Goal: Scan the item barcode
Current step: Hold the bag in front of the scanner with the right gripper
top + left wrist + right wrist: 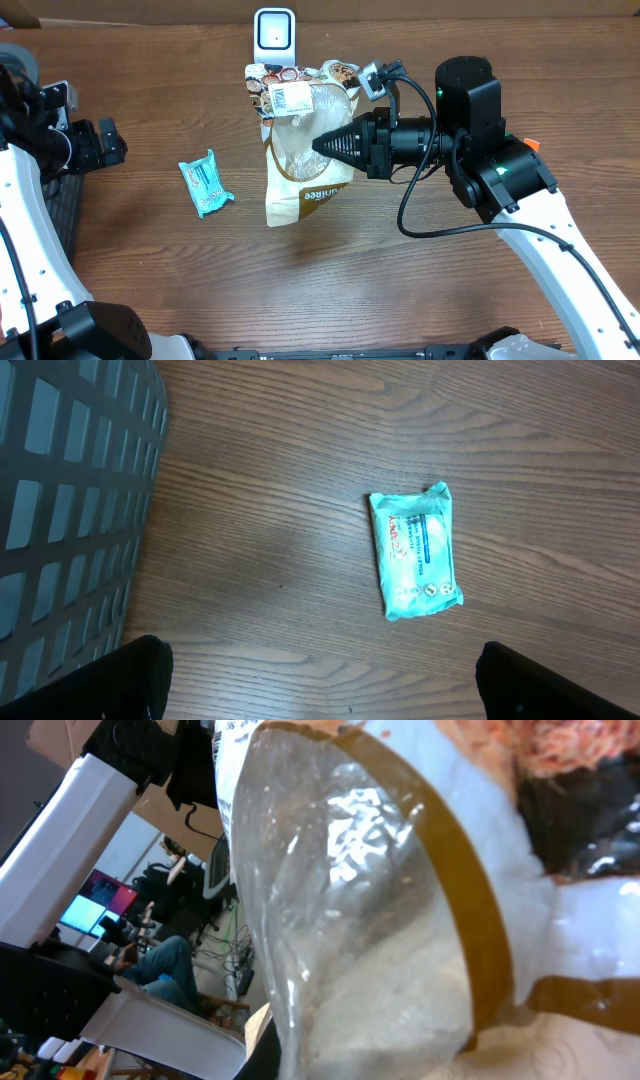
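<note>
So the right gripper is pinched shut on the floppy clear-windowed brown-and-white grain bag, which hangs over the table just below the small white scanner stand. My worry is that the thin film slips or sags, so the white barcode label tilts away from the reader. The left gripper sits spread wide and empty near the teal wipes packet and the dark grid basket. Nothing is blocking the scanner.

Teal wipes packet, clear-and-tan bag, white scanner, brown woodgrain table
</note>
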`<state>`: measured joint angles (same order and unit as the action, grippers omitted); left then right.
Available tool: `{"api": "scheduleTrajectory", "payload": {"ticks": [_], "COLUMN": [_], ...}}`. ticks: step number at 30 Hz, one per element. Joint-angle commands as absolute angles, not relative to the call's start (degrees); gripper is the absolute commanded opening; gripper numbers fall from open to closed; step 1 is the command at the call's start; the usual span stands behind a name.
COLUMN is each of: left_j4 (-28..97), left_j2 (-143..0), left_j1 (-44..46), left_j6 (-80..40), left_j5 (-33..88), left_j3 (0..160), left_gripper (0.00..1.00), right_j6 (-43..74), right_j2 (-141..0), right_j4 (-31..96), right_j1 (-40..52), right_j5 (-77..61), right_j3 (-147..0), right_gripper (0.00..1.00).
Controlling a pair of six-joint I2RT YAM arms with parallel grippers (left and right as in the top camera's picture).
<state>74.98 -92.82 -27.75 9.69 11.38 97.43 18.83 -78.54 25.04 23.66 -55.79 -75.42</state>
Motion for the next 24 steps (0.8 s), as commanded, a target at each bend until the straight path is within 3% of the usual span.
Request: {"api": "scheduleTrajectory", "payload": {"ticks": [1,24], "left_j4": [74.9,74.9], "left_j2": [-92.5,-92.5], "left_j1": [-27.4,-27.4], "left_j6": [11.2,11.2], "left_j5": [11.8,11.8], "left_j3": [97.4,97.4], "left_gripper": [1.0,1.0], "right_j6": [21.0,21.1], "right_j2": [-78.5,-80.6], "right_j4": [24.7,27.5], "right_j1": [23.4,23.4], "right_j5": [-57.1,-53.6], "right_j3": [-75.8,-75.8], "right_gripper": [0.04,0.04]}}
